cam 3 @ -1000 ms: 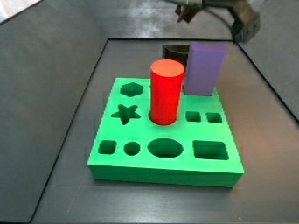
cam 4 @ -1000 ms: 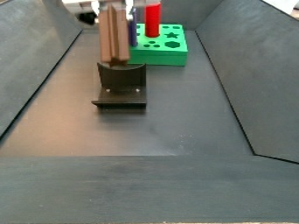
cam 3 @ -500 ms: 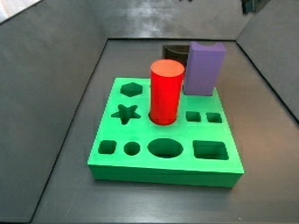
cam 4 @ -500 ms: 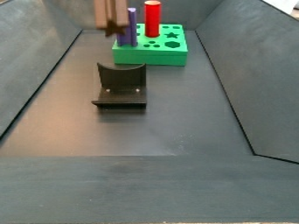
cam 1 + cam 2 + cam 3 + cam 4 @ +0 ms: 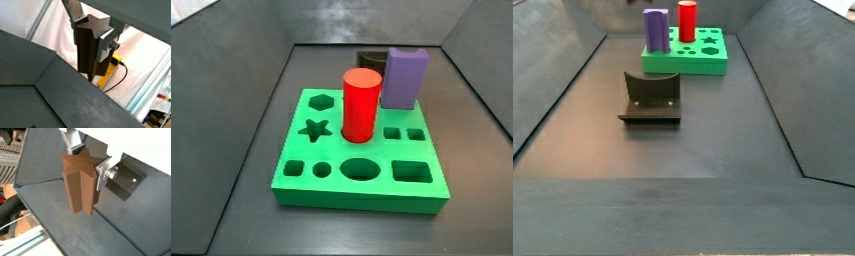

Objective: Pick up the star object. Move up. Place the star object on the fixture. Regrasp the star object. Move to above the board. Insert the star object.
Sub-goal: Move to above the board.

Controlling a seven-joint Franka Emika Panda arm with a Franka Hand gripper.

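My gripper [image 5: 92, 33] is shut on the star object [image 5: 85, 56], a dark brown ridged peg that hangs lengthwise below the fingers. Both wrist views show it: the silver plates of the gripper [image 5: 89, 158] clamp the star object [image 5: 79, 193] near its star-shaped top end. The black fixture [image 5: 649, 100] stands on the floor in front of the green board [image 5: 694, 66]; it also shows far below the peg as the fixture [image 5: 121, 188]. The board [image 5: 372, 196] has an open star hole [image 5: 315, 129]. Neither side view shows the gripper; only the peg's lower end shows, at the top edge of one of them.
A red cylinder [image 5: 361, 103] stands upright in the board, and a purple notched block [image 5: 406, 78] stands at its far edge. Sloping dark walls enclose the floor on all sides. Beyond the bin's rim, a black cable [image 5: 108, 75] hangs outside.
The gripper, holding the star object, has risen from just above the fixture and left both side views but for the peg's lower end in one. Board, cylinder, purple block and fixture have not moved.
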